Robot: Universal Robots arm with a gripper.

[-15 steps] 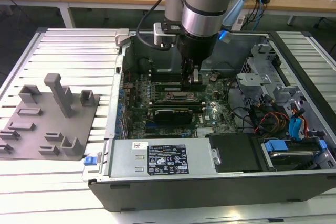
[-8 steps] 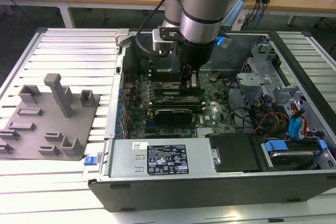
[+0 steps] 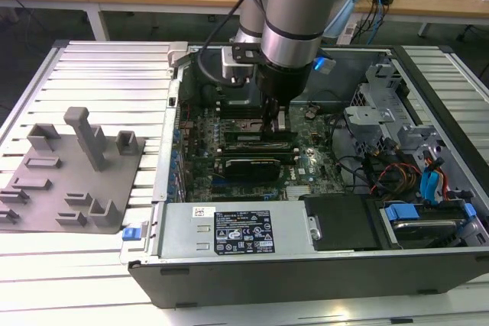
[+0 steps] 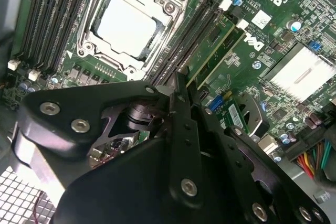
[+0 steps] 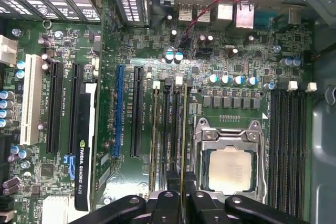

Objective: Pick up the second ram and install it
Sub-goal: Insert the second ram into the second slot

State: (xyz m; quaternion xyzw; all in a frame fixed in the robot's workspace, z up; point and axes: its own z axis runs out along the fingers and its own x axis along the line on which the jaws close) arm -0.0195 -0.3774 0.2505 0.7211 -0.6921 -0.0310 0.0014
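The matte black pincer (image 5: 182, 203), pressed together, pinches the ram (image 5: 183, 129), a thin green stick seen edge-on, standing upright in a black slot just beside the steel-framed socket (image 5: 229, 166). Farther off, the green motherboard (image 5: 220, 51) bristles with silvery capacitors; some print is readable.

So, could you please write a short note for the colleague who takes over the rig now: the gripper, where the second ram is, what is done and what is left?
Gripper: down inside the computer case, shut on the second ram.
Second ram: standing on edge along a memory slot beside the processor socket, held near its middle.
Done: the stick is picked up and brought to the slot.
Left: I cannot tell whether it is fully seated, so the install is not confirmed.
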